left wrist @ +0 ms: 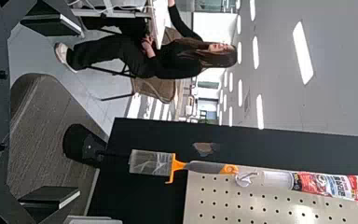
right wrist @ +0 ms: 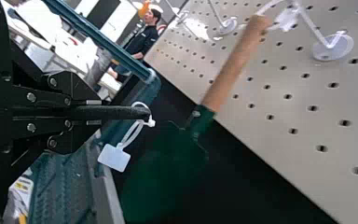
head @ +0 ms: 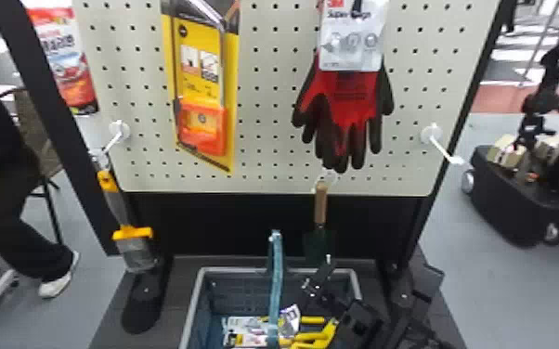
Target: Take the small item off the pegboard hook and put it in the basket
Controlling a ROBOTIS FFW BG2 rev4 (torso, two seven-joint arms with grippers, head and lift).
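Near the basket (head: 232,269), my right gripper (right wrist: 93,112) pinched the small black item (right wrist: 127,112); I judged it light, fairly stiff, best gripped by its body, the loose tie (right wrist: 150,122) left free. My left gripper (left wrist: 73,111) was spread.

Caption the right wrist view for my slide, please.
A dark, tagged item in the right gripper, near a wooden-handled trowel hanging by the pegboard.

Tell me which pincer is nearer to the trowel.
Right. The right pincer is close by the trowel, near its green end; the left pincer is farther off to the left, facing the scraper.
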